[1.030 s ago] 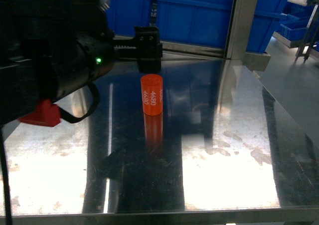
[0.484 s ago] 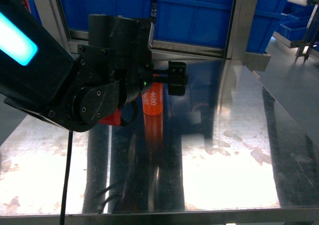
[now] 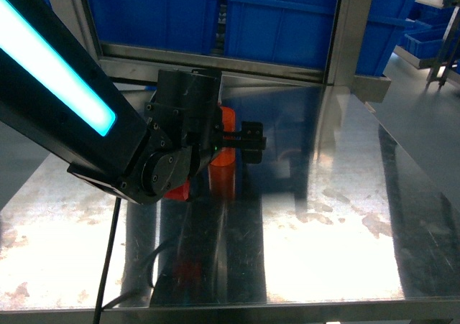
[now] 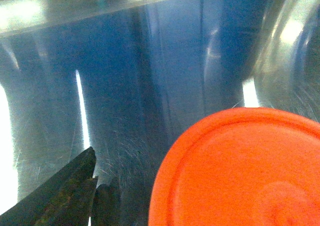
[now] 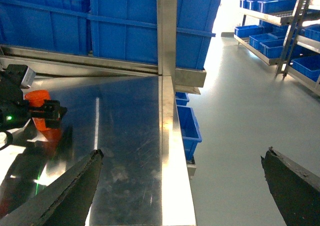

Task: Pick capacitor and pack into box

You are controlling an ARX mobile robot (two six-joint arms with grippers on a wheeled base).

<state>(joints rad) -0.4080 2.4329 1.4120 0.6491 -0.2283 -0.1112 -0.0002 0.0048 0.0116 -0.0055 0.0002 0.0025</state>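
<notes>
The capacitor [image 3: 223, 163] is an orange upright cylinder on the steel table [image 3: 323, 230]. My left gripper [image 3: 228, 140] is down at its upper part, open. One black finger [image 3: 253, 136] shows to the capacitor's right; the other is hidden behind the wrist. In the left wrist view the capacitor's round orange top [image 4: 240, 171] fills the lower right, with one dark finger [image 4: 60, 196] to its left, apart from it. The right wrist view shows the capacitor [image 5: 37, 97] far left. My right gripper [image 5: 180, 186] hangs open over the table's right edge, holding nothing. The box is out of view.
Big blue bins [image 3: 280, 22] stand behind a steel frame post [image 3: 348, 29] at the table's back. Right of the table's edge [image 5: 175, 151] lie grey floor, a small blue bin [image 5: 187, 128] low beside the table, and shelves of blue bins [image 5: 280, 30].
My left arm has swung down and forward. Its gripper went from above the capacitor to down around its upper part, now hiding the printed label.
</notes>
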